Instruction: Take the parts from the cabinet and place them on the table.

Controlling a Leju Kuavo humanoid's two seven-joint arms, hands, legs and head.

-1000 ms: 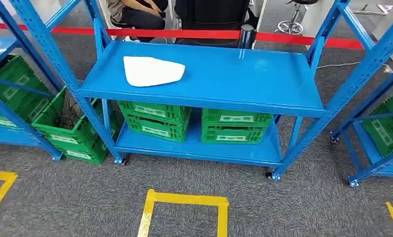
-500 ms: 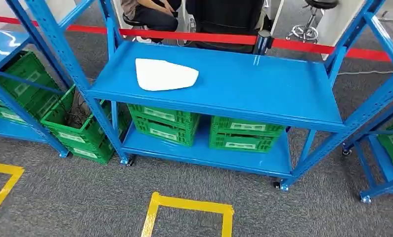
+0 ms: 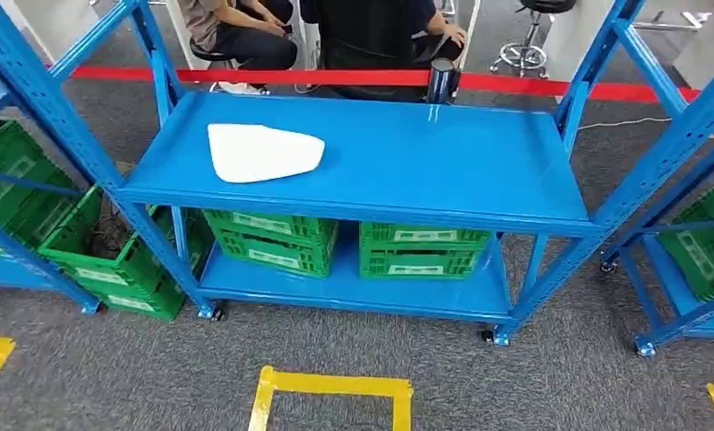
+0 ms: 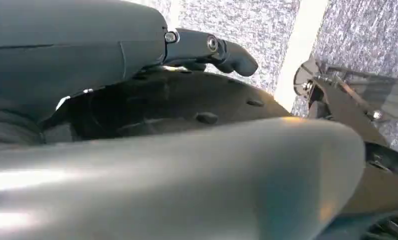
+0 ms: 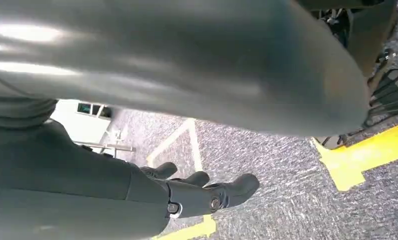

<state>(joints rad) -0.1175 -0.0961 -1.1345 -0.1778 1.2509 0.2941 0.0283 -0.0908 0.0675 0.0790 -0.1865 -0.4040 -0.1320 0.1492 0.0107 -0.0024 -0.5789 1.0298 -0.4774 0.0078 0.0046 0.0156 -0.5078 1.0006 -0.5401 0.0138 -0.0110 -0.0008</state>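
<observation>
My view has swung since a moment ago — the flat white plastic part [image 3: 265, 152] sits at ten o'clock on the blue metal shelf [image 3: 443, 162], both hands [image 4: 207, 50] [image 5: 207, 192] hanging, empty, fingers loosely spread — approach unfinished.

The two people [image 3: 245, 27] sitting behind the red tape [image 3: 353, 78] are cut off by the top edge of the head view. The green crates [image 3: 277, 238] on the lower shelf are partly hidden under the upper shelf [image 3: 425, 162] of the blue cabinet, and their labels are too small to read. The racks at the far left [image 3: 12, 189] and right [image 3: 694, 224] are cut by the picture's edges. In the left wrist view, the left hand [image 4: 207, 50] is mostly hidden behind the grey cover; in the right wrist view the right hand [image 5: 207, 192] shows dark fingers, and their pose is unclear.
</observation>
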